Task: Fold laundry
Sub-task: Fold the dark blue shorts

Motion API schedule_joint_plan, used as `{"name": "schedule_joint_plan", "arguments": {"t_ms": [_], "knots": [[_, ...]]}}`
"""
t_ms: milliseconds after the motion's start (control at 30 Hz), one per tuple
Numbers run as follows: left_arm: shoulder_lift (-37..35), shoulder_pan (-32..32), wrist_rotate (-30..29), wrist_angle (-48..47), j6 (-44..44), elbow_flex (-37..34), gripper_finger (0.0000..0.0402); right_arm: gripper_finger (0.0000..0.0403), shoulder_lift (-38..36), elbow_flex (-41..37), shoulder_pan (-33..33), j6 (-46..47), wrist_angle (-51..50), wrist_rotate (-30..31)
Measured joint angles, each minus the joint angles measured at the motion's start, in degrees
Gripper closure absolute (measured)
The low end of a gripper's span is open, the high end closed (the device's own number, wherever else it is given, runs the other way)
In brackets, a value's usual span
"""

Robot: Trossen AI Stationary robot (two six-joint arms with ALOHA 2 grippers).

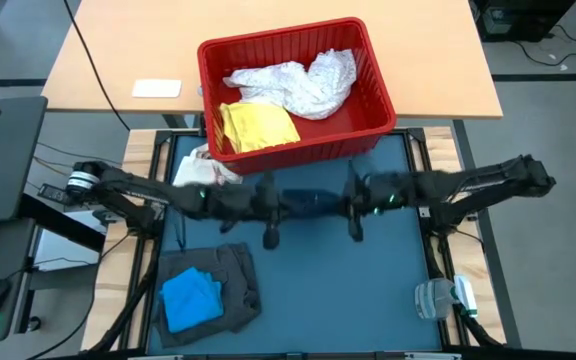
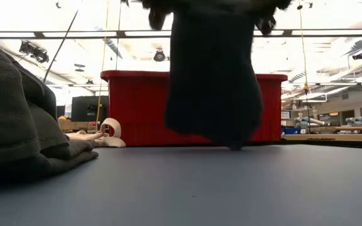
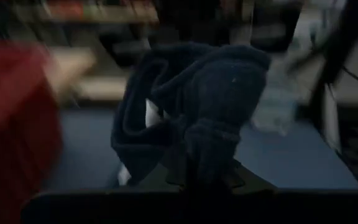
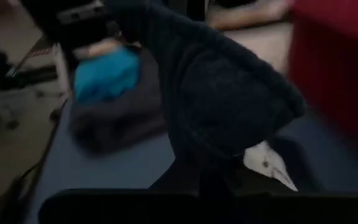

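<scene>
high view shows the left gripper (image 1: 270,208) and right gripper (image 1: 353,205) each pinching the navy garment (image 1: 311,201), stretched between them. held aloft, i'd guess, so it hangs flat before folding.

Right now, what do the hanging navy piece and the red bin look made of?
Navy garment: soft, thick knit or fleece by the look; matte, fuzzy surface, hangs limp in folds between the left gripper and right gripper. Red bin: rigid plastic, apparently; smooth straight walls, slightly glossy.

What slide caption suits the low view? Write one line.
Navy garment hangs above the blue mat, red basket behind, dark grey garment alongside.
</scene>
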Motion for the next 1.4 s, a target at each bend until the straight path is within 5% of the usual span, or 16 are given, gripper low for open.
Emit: {"name": "schedule_joint_plan", "arguments": {"t_ms": [367, 700, 833, 1033, 1233, 1400], "knots": [[14.1, -10.3, -1.2, 6.1, -29.0, -6.0, 0.0377, 0.0394, 15.1, -14.1, 14.3, 29.7, 23.7, 0.4], [19.6, 0.3, -1.4, 2.5, -35.0, -5.4, 0.0377, 0.0389, 17.6, -13.6, 3.8, 36.0, 13.2, 2.5], [21.7, 3.9, -1.1, 4.2, -38.5, -5.5, 0.0371, 0.0380, 18.2, -13.6, -1.0, 35.7, 11.6, -1.0], [22.2, 7.3, 8.2, 3.6, -45.7, -5.5, 0.0308, 0.0290, 17.1, -13.7, -4.2, 35.8, 10.5, -9.3], [20.6, 8.6, 22.2, 3.6, -49.9, -5.4, 0.0212, 0.0179, 12.9, -13.7, -5.2, 43.9, 7.3, -8.8], [17.3, 7.5, 24.3, -0.5, -53.6, -5.4, 0.0171, 0.0151, 8.7, -13.7, -3.4, 49.6, 0.6, -5.5]]}}
